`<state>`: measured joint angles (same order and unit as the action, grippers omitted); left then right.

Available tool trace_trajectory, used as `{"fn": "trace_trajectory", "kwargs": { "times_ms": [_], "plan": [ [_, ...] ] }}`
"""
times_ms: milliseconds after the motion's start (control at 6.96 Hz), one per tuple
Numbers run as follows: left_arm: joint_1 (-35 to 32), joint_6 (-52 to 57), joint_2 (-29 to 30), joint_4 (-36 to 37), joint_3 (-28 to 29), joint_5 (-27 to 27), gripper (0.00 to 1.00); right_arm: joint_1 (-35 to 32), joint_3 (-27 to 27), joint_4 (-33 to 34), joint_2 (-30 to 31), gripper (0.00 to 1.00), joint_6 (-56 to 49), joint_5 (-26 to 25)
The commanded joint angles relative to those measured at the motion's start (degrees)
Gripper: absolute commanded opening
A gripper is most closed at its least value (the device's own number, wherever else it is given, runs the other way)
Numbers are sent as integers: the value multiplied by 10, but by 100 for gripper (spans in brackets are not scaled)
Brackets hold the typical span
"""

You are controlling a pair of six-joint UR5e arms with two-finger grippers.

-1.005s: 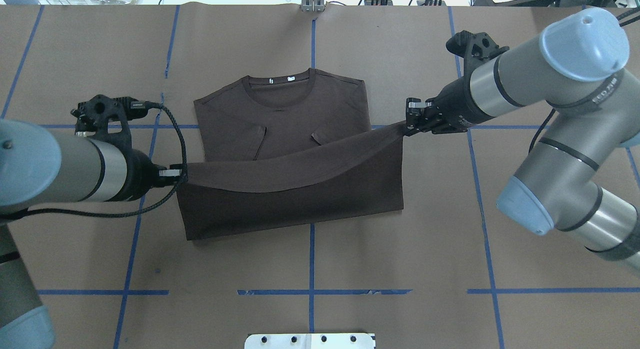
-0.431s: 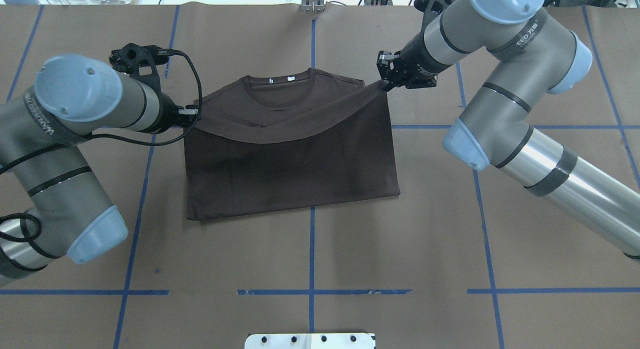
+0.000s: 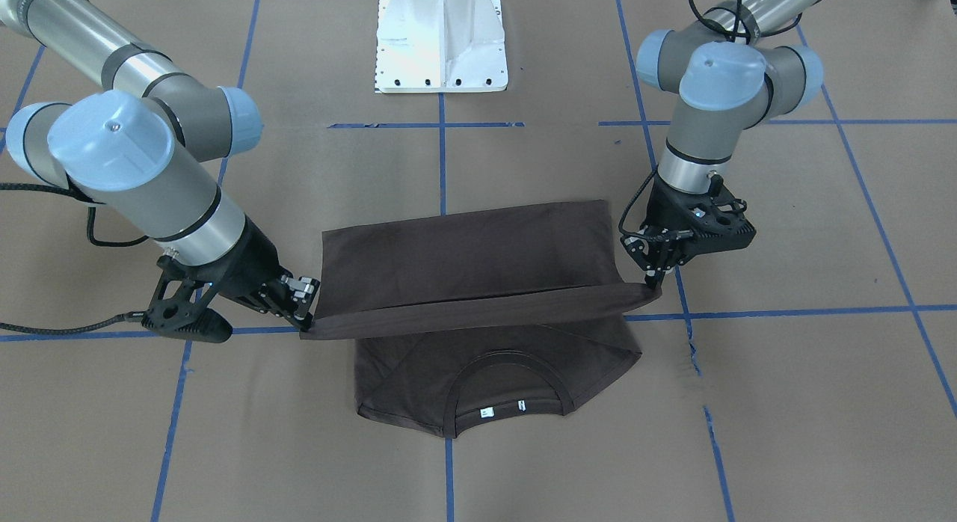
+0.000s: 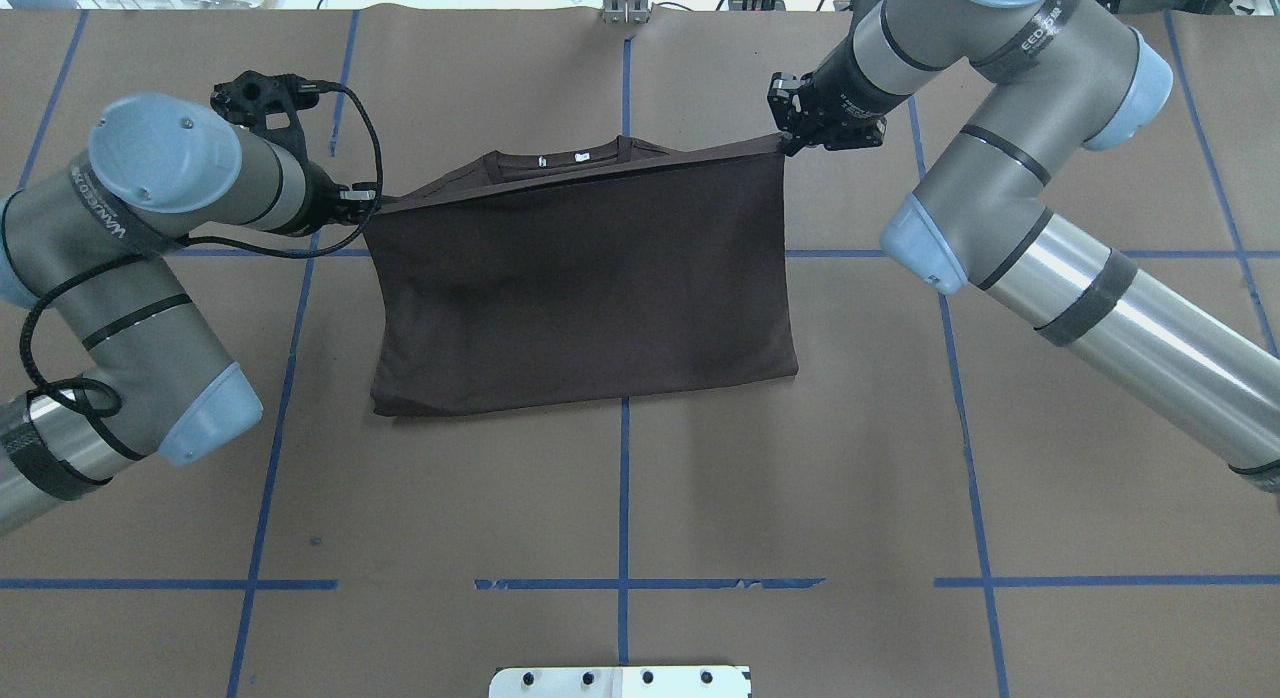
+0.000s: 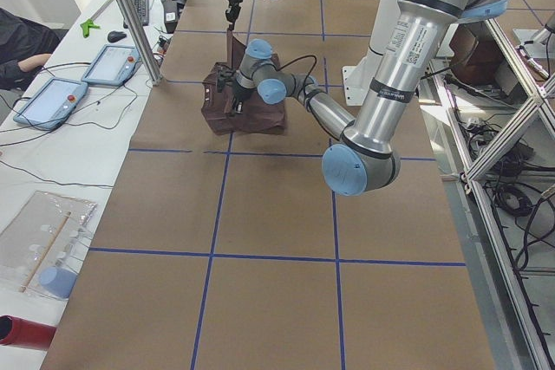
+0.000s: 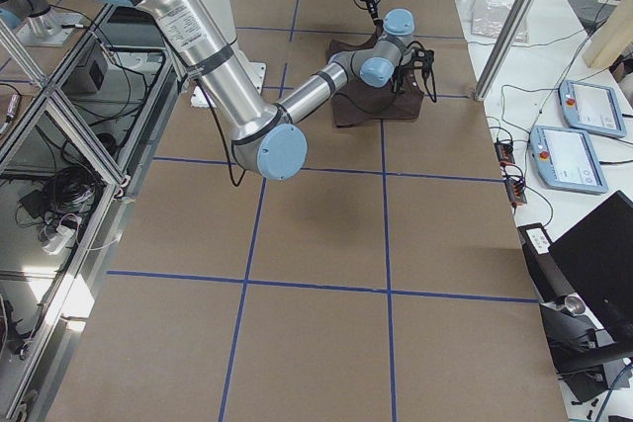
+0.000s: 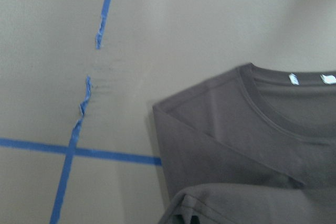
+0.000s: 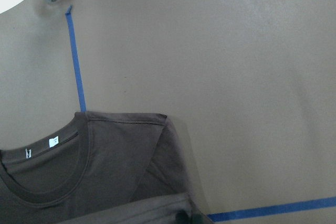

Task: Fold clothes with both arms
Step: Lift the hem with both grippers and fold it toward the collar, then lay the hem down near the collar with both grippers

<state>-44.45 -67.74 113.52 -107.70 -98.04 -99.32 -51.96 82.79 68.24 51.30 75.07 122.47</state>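
The left gripper (image 4: 372,198) is clamped on one corner of the dark brown T-shirt (image 4: 580,288)'s hem. The right gripper (image 4: 785,143) is clamped on the other corner. The hem (image 3: 478,309) stretches taut between them, lifted well above the cloth. The shirt's lower half is doubled over its chest. Beyond the hem lie the ribbed collar (image 3: 502,359) and white neck tags (image 3: 487,413), flat on the brown bench (image 4: 800,478) with its blue tape lines (image 4: 623,498).

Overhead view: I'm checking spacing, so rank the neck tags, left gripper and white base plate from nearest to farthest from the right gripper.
1. Neck tags, top centre.
2. Left gripper, left of the shirt.
3. White base plate, bottom edge.
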Motion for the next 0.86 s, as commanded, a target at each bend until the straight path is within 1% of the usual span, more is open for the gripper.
{"fn": "trace_trajectory", "kwargs": {
  "times_ms": [0,144,431,574,718],
  "plan": [
    [-18,23,0,-4,12,0,0,-2,-67,-20,-36,0,1,0],
    [-19,23,1,-4,12,-1,0,-3,-98,-28,-57,0,0,0],
    [-19,16,13,-3,14,0,0,-3,-126,-29,-83,0,-4,-5],
    [-18,16,21,-3,28,0,0,-3,-152,-37,-102,0,-4,-7],
    [-18,14,46,-3,64,1,0,-3,-179,-59,-113,0,-4,-7]
  ]
}}
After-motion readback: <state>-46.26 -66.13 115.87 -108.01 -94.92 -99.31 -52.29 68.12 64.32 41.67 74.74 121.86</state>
